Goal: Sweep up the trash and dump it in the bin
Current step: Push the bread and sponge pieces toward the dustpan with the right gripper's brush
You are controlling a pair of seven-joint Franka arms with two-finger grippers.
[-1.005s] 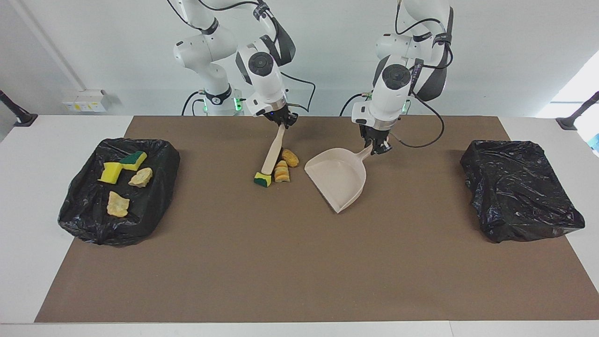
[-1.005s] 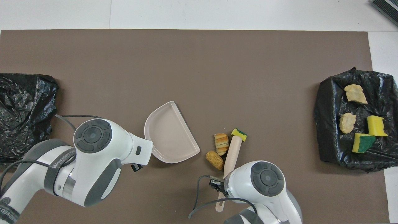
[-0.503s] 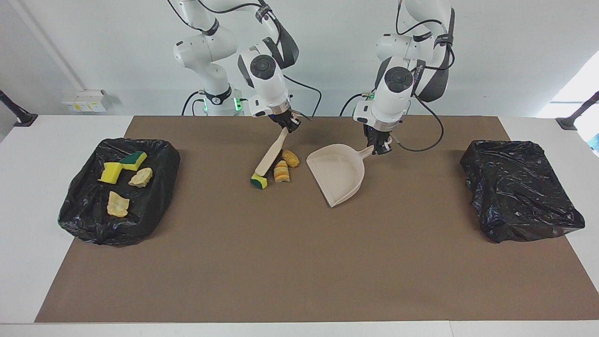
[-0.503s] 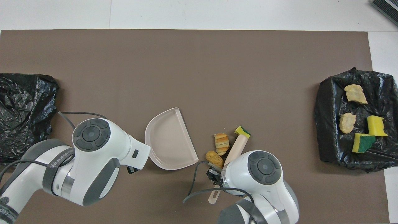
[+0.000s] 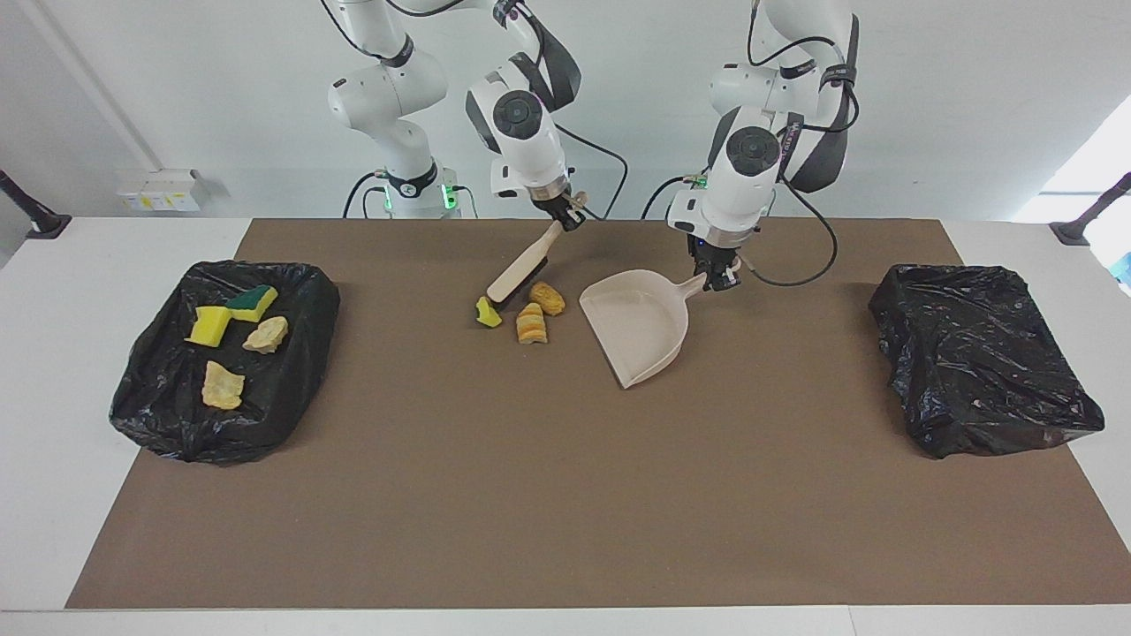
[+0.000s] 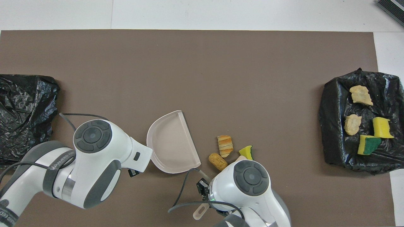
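My right gripper (image 5: 565, 216) is shut on the handle of a beige brush (image 5: 521, 269), which slants down toward the right arm's end of the table. Its head is beside a small yellow sponge piece (image 5: 487, 312), also in the overhead view (image 6: 246, 152). Two tan-orange bread lumps (image 5: 532, 323) (image 5: 548, 298) lie between the sponge piece and the beige dustpan (image 5: 638, 325). My left gripper (image 5: 717, 276) is shut on the dustpan's handle, and the pan rests on the mat with its open edge toward the lumps. In the overhead view the right arm hides its gripper.
A black-bagged bin (image 5: 292, 371) at the right arm's end holds two sponge pieces and two bread lumps. A second black bag (image 5: 981, 353) sits at the left arm's end. The brown mat (image 5: 565, 495) covers the table.
The right gripper rose and swung toward the left arm, laying the brush flatter. The sponge piece slid nearer the robots. The dustpan shifted slightly toward the robots, then held still.
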